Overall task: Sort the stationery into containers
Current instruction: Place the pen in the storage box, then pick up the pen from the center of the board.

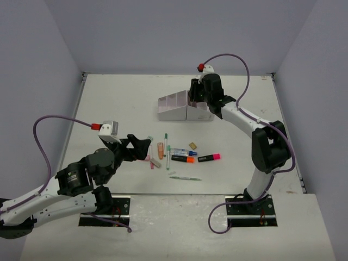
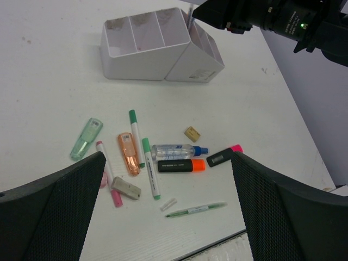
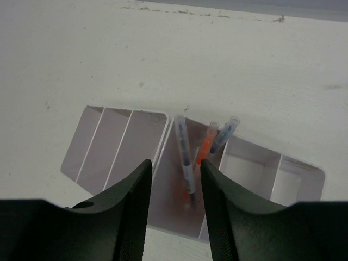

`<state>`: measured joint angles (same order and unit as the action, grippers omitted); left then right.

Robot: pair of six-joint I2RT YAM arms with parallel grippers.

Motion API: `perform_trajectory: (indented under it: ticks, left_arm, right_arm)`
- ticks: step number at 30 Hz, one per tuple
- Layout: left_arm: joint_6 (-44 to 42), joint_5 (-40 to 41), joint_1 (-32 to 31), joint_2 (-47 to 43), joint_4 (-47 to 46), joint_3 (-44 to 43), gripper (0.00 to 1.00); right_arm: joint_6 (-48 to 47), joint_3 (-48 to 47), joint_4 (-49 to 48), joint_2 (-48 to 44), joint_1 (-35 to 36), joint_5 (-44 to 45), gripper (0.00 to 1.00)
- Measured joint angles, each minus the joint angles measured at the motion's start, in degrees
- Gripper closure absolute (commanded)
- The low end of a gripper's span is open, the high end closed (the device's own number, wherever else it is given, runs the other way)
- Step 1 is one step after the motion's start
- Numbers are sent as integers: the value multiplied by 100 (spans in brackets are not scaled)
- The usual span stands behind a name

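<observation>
The right gripper (image 3: 174,164) hangs over the white organiser box (image 3: 304,169), which sits near the far edge of the table (image 1: 109,109). Its jaws are parted and grasp nothing, and three pens (image 3: 185,157) lean inside the compartment directly below. The left gripper (image 2: 167,156) is fully released above the loose stationery (image 2: 181,165), which lies scattered toward the middle of the table's near edge.

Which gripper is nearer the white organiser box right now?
Right. The right gripper hangs directly over the organiser box, above a compartment holding pens. The left gripper is apart from it, on the near side by the loose stationery.
</observation>
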<state>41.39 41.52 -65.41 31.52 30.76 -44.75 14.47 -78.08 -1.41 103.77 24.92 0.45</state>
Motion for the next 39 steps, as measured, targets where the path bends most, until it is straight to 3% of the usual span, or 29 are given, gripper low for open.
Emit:
perform_trajectory:
  ticks: [9,16,22,25,30,35,39]
  left_arm:
    - [2,5,0,99,-9,0,0]
    - [146,225,0,1009,227,-56,0]
    - [269,270,0,1783,569,-317,0]
    - [472,385,0,1822,863,-453,0]
    - [1070,874,0,1561,1691,-852,0]
    - [915,1004,0,647,1810,-861,0]
    - [789,1083,0,194,1802,-842,0]
  right_arm:
    - [-32,4,487,-605,37,25,53]
    - [-493,444,1020,-2972,526,-320,54]
    - [-1075,2068,1695,-4461,1639,-344,53]
    - [-1270,2532,2268,-4314,2122,-126,53]
    - [-1618,2567,3022,-3179,3150,194,56]
    - [-1761,2561,3444,-2065,3824,159,56]
    - [-1772,2565,3483,-1739,4073,101,57]
